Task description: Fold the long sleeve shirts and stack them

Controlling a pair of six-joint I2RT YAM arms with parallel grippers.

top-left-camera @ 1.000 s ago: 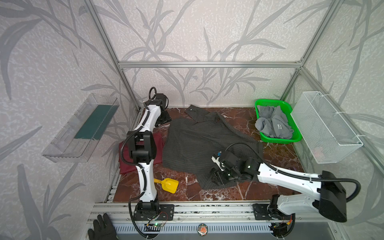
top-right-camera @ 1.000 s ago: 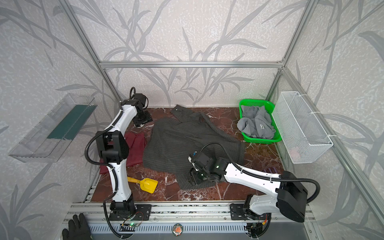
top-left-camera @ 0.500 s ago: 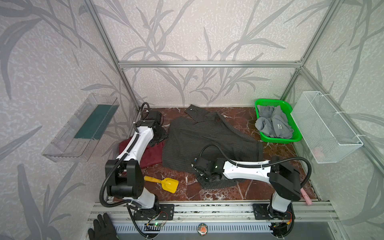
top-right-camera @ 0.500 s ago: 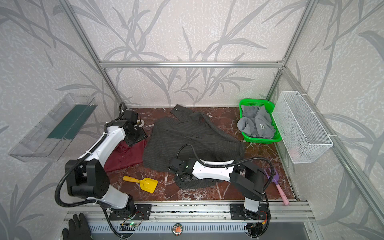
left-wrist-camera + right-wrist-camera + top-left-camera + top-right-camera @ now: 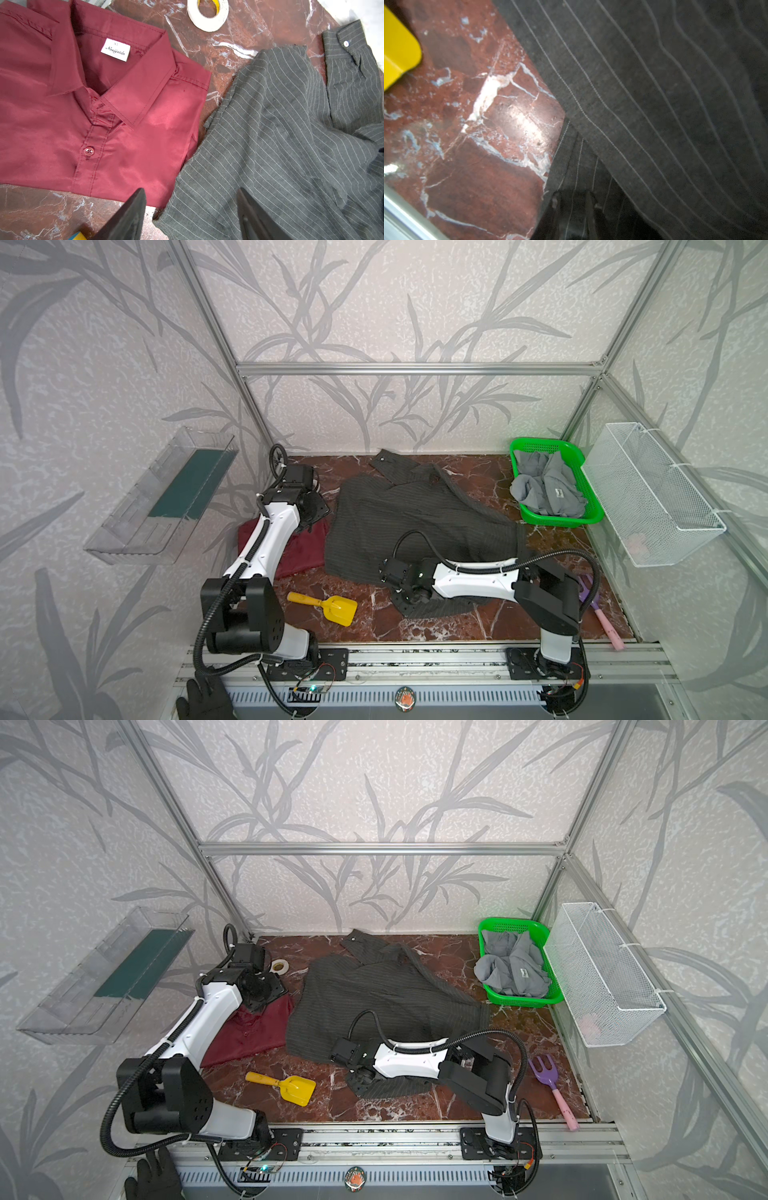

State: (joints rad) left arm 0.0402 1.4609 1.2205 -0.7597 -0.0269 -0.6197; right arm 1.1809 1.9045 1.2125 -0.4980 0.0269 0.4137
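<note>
1. On the red-brown marble tabletop (image 5: 382, 626), the dark charcoal pinstriped cloth shirt (image 5: 415, 514) lies spread and creased at the centre, one sleeve cuff toward the back wall.
2. The right gripper (image 5: 574, 199) sits at the near hem of this shirt. Its jaws are drawn together, and a fold of the pinstriped cloth is pinched between them.
3. The left gripper (image 5: 191, 191) hangs above the line where two shirts meet. Its jaws stand apart and hold nothing.
4. The plain maroon shirt (image 5: 83, 124) lies folded flat at the left, collar and white neck label upward. Its edge meets the charcoal shirt.
5. The plain light grey shirt (image 5: 544, 489) lies crumpled inside the green plastic basket (image 5: 540, 442) at the back right.
6. A yellow plastic scoop (image 5: 332, 608) lies near the front, apart from the pinstriped hem.
7. A roll of white tape (image 5: 207, 14) lies just beyond the maroon collar.
</note>
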